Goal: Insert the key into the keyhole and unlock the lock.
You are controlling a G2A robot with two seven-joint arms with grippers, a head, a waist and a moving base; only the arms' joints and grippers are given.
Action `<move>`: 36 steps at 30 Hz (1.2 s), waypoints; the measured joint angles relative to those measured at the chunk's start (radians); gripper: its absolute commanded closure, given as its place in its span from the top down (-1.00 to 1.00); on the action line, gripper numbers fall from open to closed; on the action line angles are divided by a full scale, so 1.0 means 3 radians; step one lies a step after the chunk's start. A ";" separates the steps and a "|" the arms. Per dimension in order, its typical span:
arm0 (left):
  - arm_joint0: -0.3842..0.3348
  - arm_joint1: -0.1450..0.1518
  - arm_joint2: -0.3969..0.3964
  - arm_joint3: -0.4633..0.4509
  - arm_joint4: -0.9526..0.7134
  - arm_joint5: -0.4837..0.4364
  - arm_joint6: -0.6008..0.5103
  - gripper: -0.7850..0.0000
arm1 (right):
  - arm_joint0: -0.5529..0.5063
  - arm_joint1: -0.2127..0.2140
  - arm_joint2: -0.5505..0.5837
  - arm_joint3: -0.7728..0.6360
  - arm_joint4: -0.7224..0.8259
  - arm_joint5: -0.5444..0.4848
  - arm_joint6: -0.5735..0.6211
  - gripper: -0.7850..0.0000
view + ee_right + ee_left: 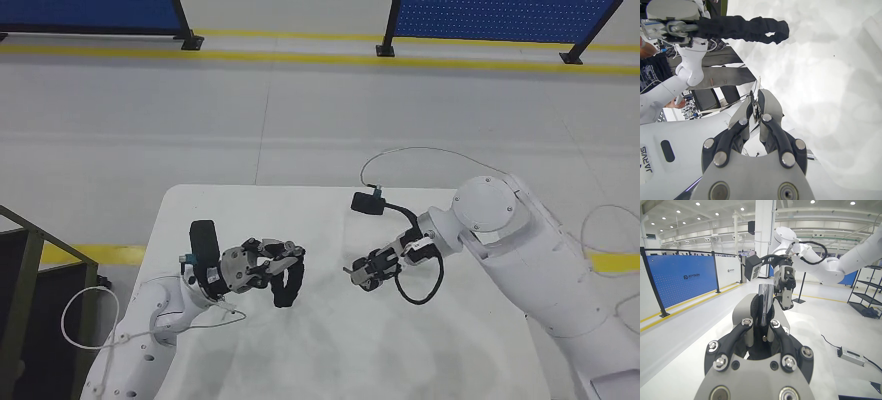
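My left gripper (268,268) is shut on the lock: a chrome cylinder (764,302) stands between its fingers, and a black fabric-covered loop (287,283) hangs from it above the white table (330,350). In the right wrist view the same loop (745,30) shows farther off, hanging down. My right gripper (358,272) faces the lock from the right, a short gap away. It is shut on the key (759,85), whose thin blade points toward the lock; the key ring (756,111) sits between the fingers. From the left wrist view the right gripper (786,298) hovers just past the cylinder's end.
A dark metal frame (30,280) stands off the table's left edge. Blue fence panels (490,18) line the far floor. A black shelf rack (866,291) and a power brick with its cable (851,356) sit on the floor beyond the table.
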 measured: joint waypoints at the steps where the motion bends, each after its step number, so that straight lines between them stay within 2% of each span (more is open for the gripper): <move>1: -0.0032 -0.0005 0.0034 0.0008 0.0006 -0.0010 -0.0026 -1.00 | 0.0087 0.0019 -0.0085 0.0013 0.0088 0.0000 0.0000 -1.00; 8: -0.0261 -0.0062 0.0325 0.0219 -0.0013 0.0008 -0.0094 -1.00 | 0.0808 0.0147 -0.0820 0.0094 0.0824 0.0000 0.0000 -1.00; 14: -0.0364 -0.0097 0.0502 0.0325 -0.0001 -0.0040 -0.0097 -1.00 | 0.1159 0.0200 -0.1112 0.0260 0.1256 0.0000 0.0000 -1.00; 20: -0.0398 -0.0113 0.0579 0.0328 -0.0006 -0.0042 0.0041 -1.00 | 0.1269 0.0208 -0.1253 0.0404 0.1424 0.0006 -0.0007 -1.00; 26: -0.0409 -0.0110 0.0670 0.0359 0.0040 -0.0042 0.0164 -1.00 | 0.1251 0.0180 -0.1236 0.0454 0.1611 -0.0010 -0.0050 -1.00; 36: -0.0441 -0.0091 0.0753 0.0378 0.0038 -0.0042 0.0260 -1.00 | 0.1224 0.0129 -0.1238 0.0531 0.1596 0.0020 -0.0079 -1.00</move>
